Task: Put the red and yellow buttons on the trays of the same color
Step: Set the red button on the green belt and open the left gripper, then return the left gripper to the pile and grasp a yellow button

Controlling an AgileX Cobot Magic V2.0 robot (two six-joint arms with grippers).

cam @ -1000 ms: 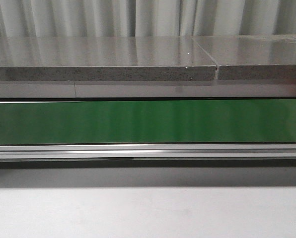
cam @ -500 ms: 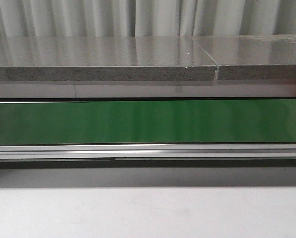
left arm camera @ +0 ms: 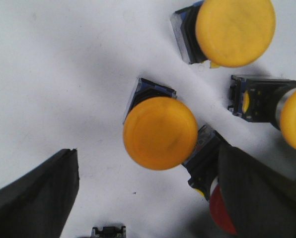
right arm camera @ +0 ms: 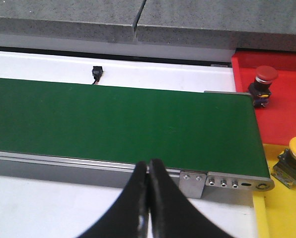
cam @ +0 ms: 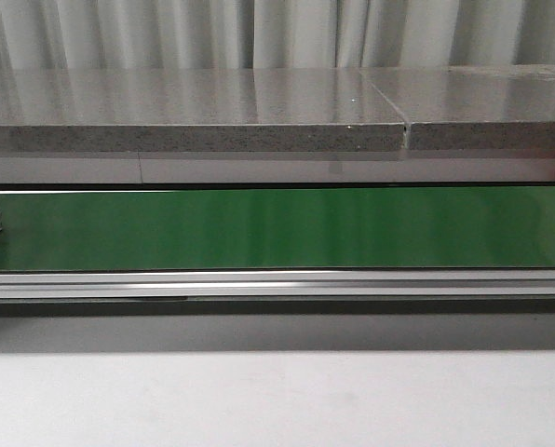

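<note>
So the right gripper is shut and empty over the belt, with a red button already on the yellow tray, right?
Not quite. In the right wrist view the red button stands on the red tray; the yellow tray holds a yellow button. The right gripper is shut and empty.

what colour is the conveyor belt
Green; the conveyor belt shows best in the right wrist view.

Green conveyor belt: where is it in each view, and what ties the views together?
Front view: green conveyor belt runs full width across the middle, behind the aluminium rail.
Left wrist view: not in it.
Right wrist view: belt crosses the picture, ending beside the red tray.
Shared landmark: the grey stone slab behind the belt.
</note>
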